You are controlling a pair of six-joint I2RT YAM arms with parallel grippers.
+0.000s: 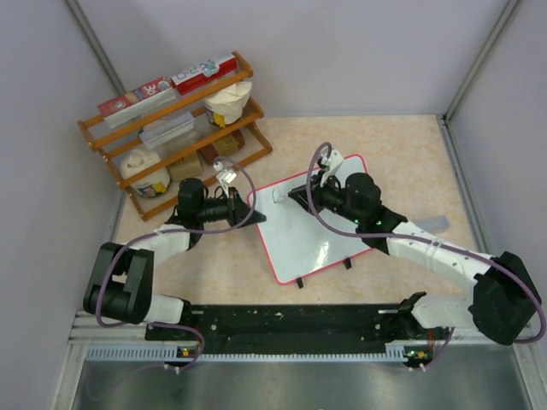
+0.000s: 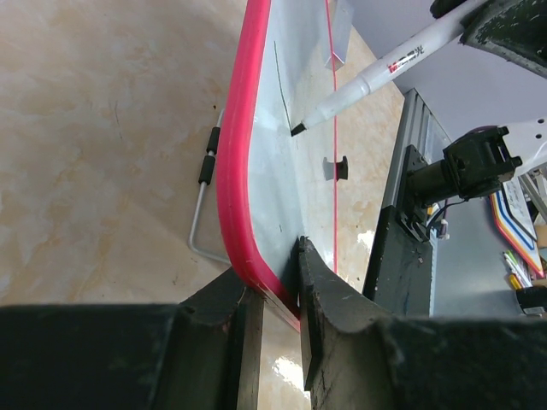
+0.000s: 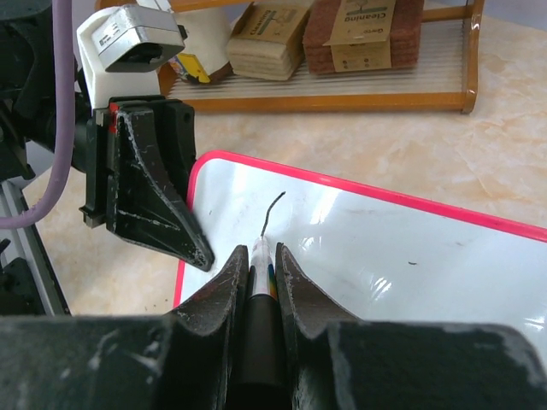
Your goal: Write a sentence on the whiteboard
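Right gripper (image 3: 258,254) clamped on marker (image 2: 385,68), tip at short black stroke (image 3: 272,209) on whiteboard (image 3: 385,248), left gripper (image 2: 273,266) pinching rim just beside, wooden rack (image 3: 342,101) beyond, arm stretched forward-left

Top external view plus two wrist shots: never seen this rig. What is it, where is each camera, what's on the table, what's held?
It is two robot arms, a left arm and a right arm, bolted side by side at the near edge of a table. Each ends in a two-finger pincer. The top external picture looks down from above and behind them. The other two come from a camera on each wrist, so each shows its own fingers at the bottom.

On the table sits a whiteboard with a red rim, and behind it a wooden rack of boxes and containers.

The left pincer is clamped on the board's rim near a corner, apparently steadying it. The right pincer grips a marker with its tip at the board. Only one thin black stroke is written so far.
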